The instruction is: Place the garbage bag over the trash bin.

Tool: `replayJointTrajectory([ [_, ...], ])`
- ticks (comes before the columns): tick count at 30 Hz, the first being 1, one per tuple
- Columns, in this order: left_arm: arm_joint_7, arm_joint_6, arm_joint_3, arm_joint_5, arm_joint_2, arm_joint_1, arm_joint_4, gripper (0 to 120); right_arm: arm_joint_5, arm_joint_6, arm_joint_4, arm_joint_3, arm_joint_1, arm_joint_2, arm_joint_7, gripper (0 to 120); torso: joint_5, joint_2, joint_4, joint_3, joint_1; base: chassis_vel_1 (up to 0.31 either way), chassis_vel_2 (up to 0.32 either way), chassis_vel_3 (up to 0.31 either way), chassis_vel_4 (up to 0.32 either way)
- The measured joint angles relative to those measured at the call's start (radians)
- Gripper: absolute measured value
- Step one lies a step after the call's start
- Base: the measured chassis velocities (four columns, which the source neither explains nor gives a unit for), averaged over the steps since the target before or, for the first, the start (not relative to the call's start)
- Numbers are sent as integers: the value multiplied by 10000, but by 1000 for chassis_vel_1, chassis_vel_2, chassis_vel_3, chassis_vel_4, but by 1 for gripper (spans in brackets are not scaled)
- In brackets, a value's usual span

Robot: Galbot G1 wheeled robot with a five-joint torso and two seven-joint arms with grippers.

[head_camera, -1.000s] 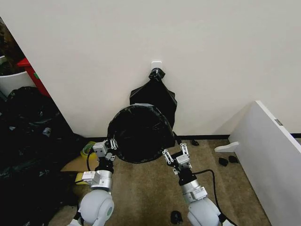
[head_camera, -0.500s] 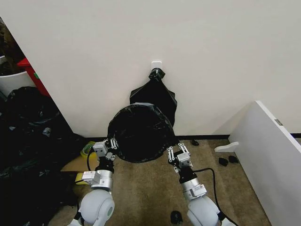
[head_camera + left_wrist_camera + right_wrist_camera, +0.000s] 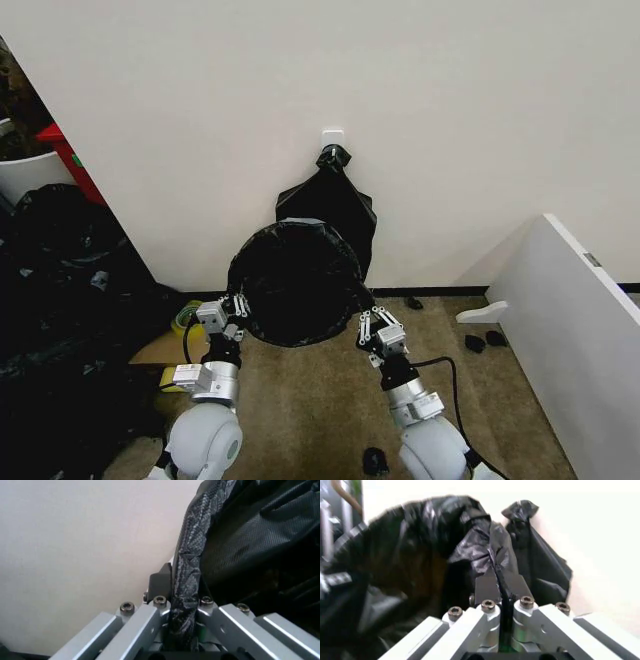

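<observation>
The black garbage bag (image 3: 298, 283) is spread into a round, drum-like mouth low against the wall. The trash bin is hidden behind it. My left gripper (image 3: 234, 308) holds the bag's left edge, and in the left wrist view its fingers (image 3: 156, 609) are shut on the rolled black rim (image 3: 192, 543). At the bag's right edge my right gripper (image 3: 374, 324) is shut on a fold of the plastic (image 3: 492, 555), with its pads (image 3: 487, 587) pressed together on it.
A second black bag (image 3: 335, 200) hangs from a white wall hook (image 3: 332, 136) just behind. Dark bags (image 3: 60, 300) are piled at the left, under a white tub (image 3: 25, 172) with a red object. A white panel (image 3: 580, 330) leans at the right. Small black items (image 3: 480, 342) lie on the carpet.
My right gripper's fingers have drawn together on the bag's right edge and shifted slightly up and toward the bag. The left gripper has held still.
</observation>
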Motion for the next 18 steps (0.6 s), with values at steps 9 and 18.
replayJointTrajectory([
  [9, 29, 55, -77, -34, 206, -42, 86, 0, 2047, 839, -622, 462, 377, -208, -1762, 0, 1, 0, 1, 0, 0, 0, 0, 0, 0],
  [18, 57, 118, -110, -155, 326, -33, 72, 0, 3496, 1634, -1730, 750, 592, -431, -4357, 0, 1, 0, 0, 0, 0, 0, 0, 0, 0],
])
